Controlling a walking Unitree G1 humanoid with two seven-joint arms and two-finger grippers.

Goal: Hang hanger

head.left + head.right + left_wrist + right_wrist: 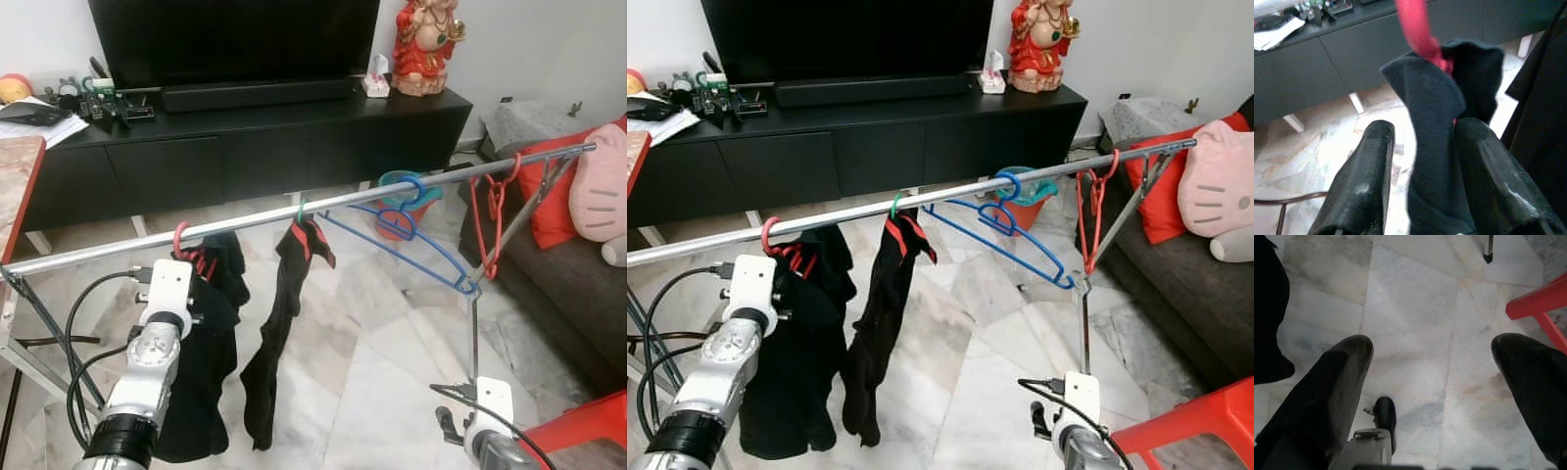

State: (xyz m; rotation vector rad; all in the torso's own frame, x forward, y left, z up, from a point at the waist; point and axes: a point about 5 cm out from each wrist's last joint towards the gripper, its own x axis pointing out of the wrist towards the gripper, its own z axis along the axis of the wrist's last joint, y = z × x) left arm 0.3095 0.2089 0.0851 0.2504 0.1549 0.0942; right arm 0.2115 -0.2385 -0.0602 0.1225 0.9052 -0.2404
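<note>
A metal rail (392, 193) crosses the scene, rising to the right. A red hanger (182, 242) hooks over its left part and carries a black garment (211, 333). My left gripper (1425, 126) is raised just below the rail at this garment; its fingers (1371, 161) stand open on either side of a fold of the black cloth, with the red hanger (1418, 27) above. A green-hooked hanger with a black and red garment (284, 304), a bare blue hanger (416, 235) and a bare red hanger (492, 215) hang further right. My right gripper (1432, 347) hangs low and open over the floor.
A black TV cabinet (274, 137) with a red statue (424, 44) stands behind the rail. At the right are a sofa (568, 284) with a pink plush (600, 186) and a red chair (578, 426). The rack's leg (474, 343) stands near my right arm. A table edge (15, 186) is at left.
</note>
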